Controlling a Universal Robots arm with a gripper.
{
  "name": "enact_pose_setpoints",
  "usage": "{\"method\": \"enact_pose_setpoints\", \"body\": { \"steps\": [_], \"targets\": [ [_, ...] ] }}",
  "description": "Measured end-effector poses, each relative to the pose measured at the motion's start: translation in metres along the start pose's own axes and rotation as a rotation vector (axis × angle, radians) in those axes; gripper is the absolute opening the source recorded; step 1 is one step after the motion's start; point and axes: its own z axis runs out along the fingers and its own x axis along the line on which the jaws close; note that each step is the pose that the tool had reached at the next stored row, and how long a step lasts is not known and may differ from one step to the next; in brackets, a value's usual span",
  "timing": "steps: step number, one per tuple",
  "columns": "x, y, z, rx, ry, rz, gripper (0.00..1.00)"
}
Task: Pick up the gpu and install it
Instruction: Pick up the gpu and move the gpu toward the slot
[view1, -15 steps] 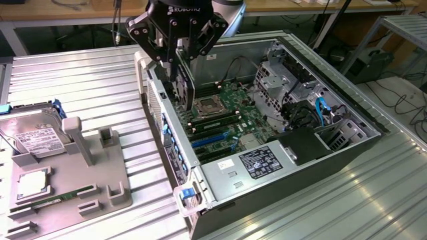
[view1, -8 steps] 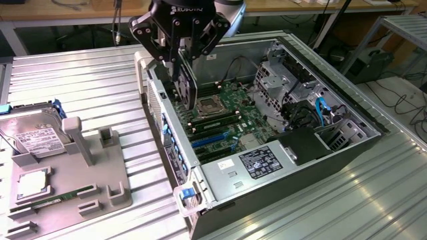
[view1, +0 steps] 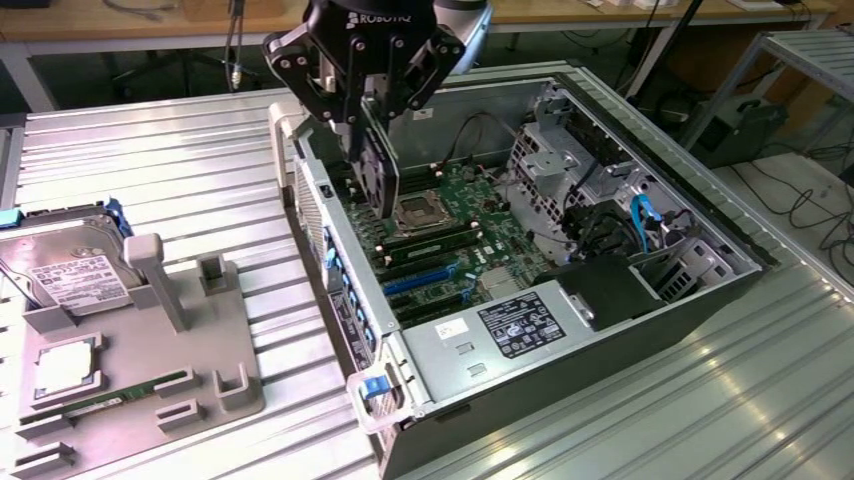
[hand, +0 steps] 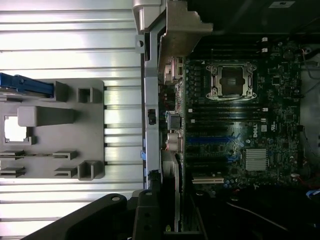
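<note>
Computer case (view1: 694, 300): on the table (view1: 160, 160), toward the exterior view's right.
Motherboard (view1: 461, 250): inside the case, CPU socket (view1: 416, 212) on it.
Power supply (view1: 514, 325): in the case's near end.
gpu (view1: 378, 175): upright between the gripper (view1: 370, 125) fingers, over the motherboard, beside the case wall.
Fixture tray (view1: 147, 400): exterior view's left of the case.
Hard drive (view1: 74, 275): on the tray's far end.
Memory stick (view1: 114, 397): nearer on the tray.

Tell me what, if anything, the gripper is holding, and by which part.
The gripper holds the gpu, with its fingers closed on the card's upper edge. The card hangs upright over the motherboard.
</note>
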Motion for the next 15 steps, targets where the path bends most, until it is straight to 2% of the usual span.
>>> {"method": "enact_pose_setpoints", "body": {
  "steps": [15],
  "targets": [
    [-0.0074,0.0001,0.0001,0.0000,0.0000,0.000,0.27]
  ]
}}
